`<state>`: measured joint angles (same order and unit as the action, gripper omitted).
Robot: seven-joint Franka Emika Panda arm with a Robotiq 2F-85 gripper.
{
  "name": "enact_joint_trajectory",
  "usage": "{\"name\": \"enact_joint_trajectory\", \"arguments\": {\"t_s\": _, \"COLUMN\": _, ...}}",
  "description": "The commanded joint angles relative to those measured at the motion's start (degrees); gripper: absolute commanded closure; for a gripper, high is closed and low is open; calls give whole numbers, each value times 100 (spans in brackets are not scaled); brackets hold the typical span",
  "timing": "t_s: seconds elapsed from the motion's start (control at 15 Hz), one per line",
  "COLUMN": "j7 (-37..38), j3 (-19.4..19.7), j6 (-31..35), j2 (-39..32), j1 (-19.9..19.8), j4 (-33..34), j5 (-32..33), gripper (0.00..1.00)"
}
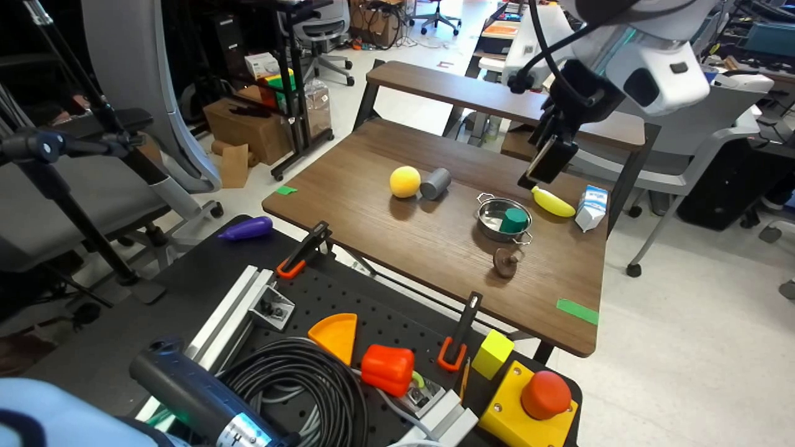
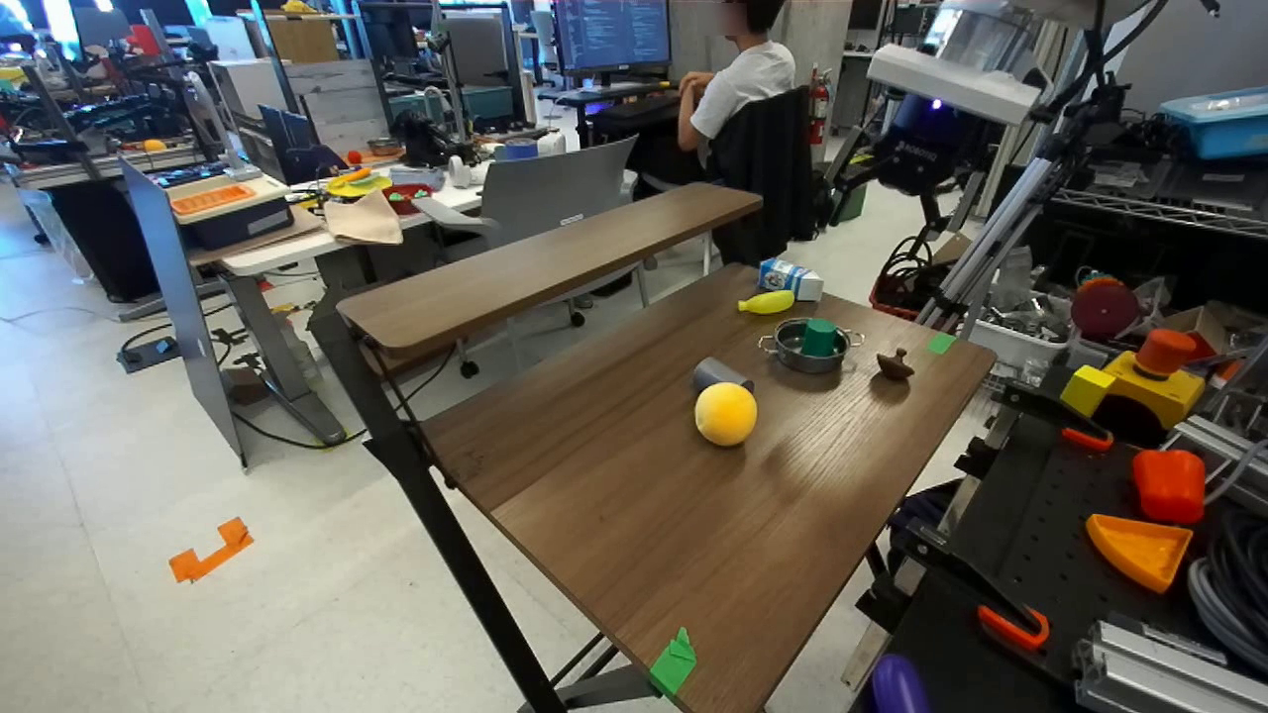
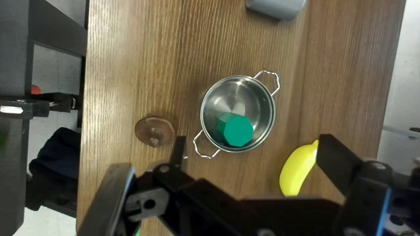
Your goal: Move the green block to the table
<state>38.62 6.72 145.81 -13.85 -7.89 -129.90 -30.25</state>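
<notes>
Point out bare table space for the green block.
Bare tabletop lies between the yellow ball and the green tape farthest from the pot, and between ball and brown disc. Crowded: where pot, brown disc, banana and carton cluster.

Grey chairs [image 1: 702,139] stand on the pale, brightly lit floor [image 1: 702,335].

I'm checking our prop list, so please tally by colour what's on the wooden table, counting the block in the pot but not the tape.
Yellow or orange: 2 (ball, banana)
Green: 1 (block)
Silver: 1 (pot)
Grey: 1 (cylinder)
Brown: 1 (knobbed disc)
White and blue: 1 (carton)
Total: 7
</notes>
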Motion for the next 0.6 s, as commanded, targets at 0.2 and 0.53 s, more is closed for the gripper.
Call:
{"name": "enact_joint_trajectory", "arguments": {"t_s": 0.2, "j7": 116, "j3": 24, "j6": 87, "j2": -1142, "j1": -164, "j4": 802, "j5": -542, "gripper": 0}}
{"name": "enact_joint_trajectory", "arguments": {"t_s": 0.53, "j7": 104, "j3": -26, "j6": 169, "j2": -1742, "j1": -197, "j4": 1187, "j5": -819, "gripper": 0}}
